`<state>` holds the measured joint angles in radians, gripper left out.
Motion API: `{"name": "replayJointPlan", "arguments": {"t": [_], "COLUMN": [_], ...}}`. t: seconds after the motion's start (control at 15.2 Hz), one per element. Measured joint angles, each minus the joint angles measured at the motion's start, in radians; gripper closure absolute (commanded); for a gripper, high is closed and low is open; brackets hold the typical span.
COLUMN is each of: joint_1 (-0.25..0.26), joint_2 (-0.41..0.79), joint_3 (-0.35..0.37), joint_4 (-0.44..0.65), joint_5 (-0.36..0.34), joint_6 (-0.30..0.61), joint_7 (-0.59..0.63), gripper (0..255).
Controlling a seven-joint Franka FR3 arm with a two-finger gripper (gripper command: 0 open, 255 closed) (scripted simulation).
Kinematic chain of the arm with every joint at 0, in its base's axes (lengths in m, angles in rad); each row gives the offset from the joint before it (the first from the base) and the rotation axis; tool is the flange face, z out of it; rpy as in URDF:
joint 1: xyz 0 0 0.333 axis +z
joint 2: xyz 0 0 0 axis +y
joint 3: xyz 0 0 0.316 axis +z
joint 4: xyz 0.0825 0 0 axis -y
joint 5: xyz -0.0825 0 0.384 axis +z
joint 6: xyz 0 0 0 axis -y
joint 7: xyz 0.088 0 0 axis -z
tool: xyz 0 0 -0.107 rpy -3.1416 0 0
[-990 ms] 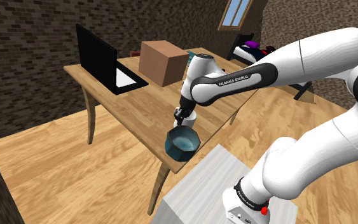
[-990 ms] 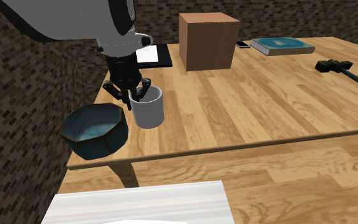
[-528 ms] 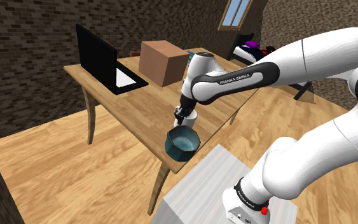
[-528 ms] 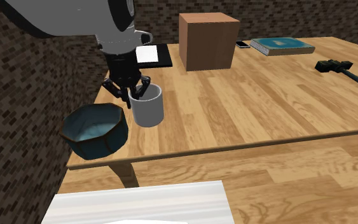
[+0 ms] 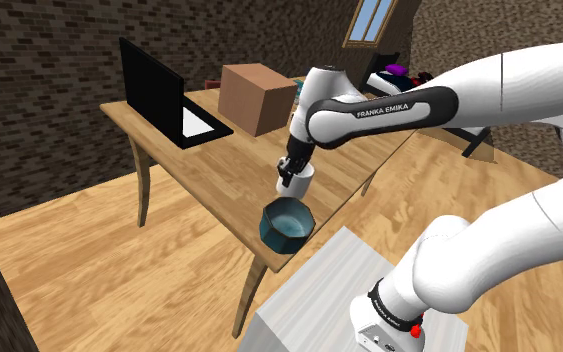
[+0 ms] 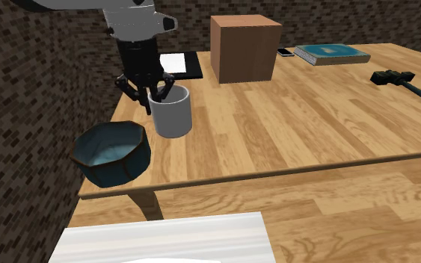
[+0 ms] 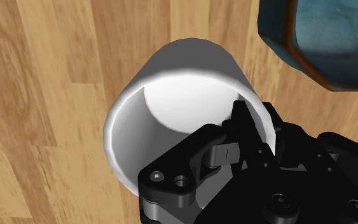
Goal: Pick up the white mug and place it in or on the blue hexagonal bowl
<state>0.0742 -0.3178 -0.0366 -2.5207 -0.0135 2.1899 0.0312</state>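
Wrist view sits close above mug (image 7: 171, 95); exterior views share table (image 6: 291, 127).

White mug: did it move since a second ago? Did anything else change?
Yes. The white mug went up. The jaws, shut on its rim, lifted it a little way off the table, and the arm rose with it. The blue hexagonal bowl, the brown box and the laptop stayed where they were.
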Motion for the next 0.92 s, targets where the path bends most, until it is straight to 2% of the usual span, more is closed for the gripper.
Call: {"name": "replayJointPlan", "arguments": {"t": [0.92], "joint_1": [0.0], "joint_2": [-0.083], "joint_3": [0.003], "joint_4": [0.124], "joint_5": [0.0], "joint_6": [-0.207], "joint_7": [0.001], "gripper": [255]}}
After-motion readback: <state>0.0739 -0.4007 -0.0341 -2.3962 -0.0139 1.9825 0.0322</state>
